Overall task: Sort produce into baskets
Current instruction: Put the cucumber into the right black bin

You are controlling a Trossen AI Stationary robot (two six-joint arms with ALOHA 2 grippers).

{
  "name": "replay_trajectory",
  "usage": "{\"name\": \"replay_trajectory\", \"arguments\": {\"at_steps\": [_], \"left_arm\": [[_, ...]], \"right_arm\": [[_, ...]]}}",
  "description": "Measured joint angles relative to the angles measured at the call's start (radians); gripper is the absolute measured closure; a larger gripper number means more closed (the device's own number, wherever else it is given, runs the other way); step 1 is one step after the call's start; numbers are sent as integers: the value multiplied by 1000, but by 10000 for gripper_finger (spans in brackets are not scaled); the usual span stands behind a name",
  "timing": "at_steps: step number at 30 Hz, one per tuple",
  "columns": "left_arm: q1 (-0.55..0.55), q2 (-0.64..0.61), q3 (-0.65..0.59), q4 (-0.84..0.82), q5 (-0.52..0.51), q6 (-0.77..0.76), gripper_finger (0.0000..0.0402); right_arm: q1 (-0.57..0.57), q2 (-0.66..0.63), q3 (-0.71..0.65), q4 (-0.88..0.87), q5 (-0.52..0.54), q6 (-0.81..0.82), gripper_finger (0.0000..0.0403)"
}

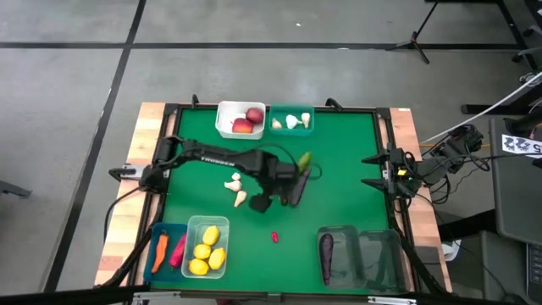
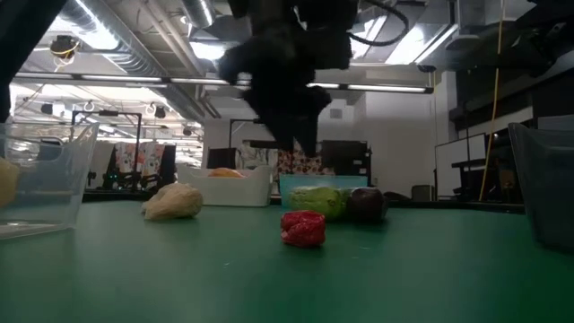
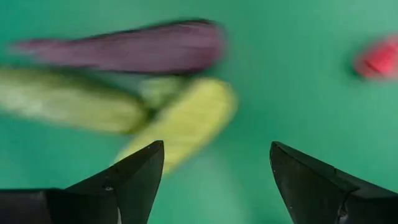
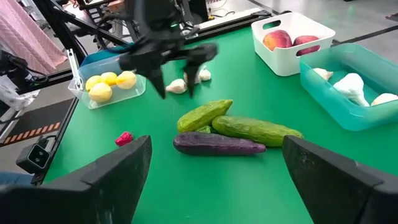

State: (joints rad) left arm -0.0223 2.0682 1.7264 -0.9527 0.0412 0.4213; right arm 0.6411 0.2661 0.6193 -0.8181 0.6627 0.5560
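My left gripper (image 1: 278, 201) hangs open and empty above the green table, just beside a pile of two green cucumbers (image 4: 205, 115) (image 4: 255, 129) and a purple eggplant (image 4: 217, 144) lying on the table. In the left wrist view (image 3: 214, 168) the nearer cucumber (image 3: 186, 121) lies just beyond the fingers, with the eggplant (image 3: 137, 46) behind. A red chilli (image 1: 274, 237) and three garlic bulbs (image 1: 233, 180) (image 1: 241, 199) lie loose. My right gripper (image 1: 366, 169) waits open at the table's right edge.
The white bin (image 1: 241, 119) holds apples and the teal bin (image 1: 292, 121) garlic, both at the far edge. At the near edge are the blue bin (image 1: 165, 250), the clear bin with lemons (image 1: 207, 246) and two dark bins (image 1: 339, 254) (image 1: 381, 258).
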Motion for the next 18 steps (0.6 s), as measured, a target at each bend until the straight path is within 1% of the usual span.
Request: {"name": "replay_trajectory", "arguments": {"at_steps": [2, 5, 8, 12, 18], "left_arm": [[-29, 0, 0, -33, 12, 73, 112], [-51, 0, 0, -22, 2, 143, 112], [-44, 8, -1, 43, -9, 188, 112], [-29, 14, -1, 78, -9, 282, 112], [18, 42, -2, 71, 31, 346, 112]], "right_arm": [[0, 0, 0, 0, 0, 0, 42], [0, 0, 0, 0, 1, 0, 42], [0, 0, 0, 0, 8, 0, 42], [0, 0, 0, 1, 8, 0, 42], [0, 0, 0, -8, 8, 19, 42]]}}
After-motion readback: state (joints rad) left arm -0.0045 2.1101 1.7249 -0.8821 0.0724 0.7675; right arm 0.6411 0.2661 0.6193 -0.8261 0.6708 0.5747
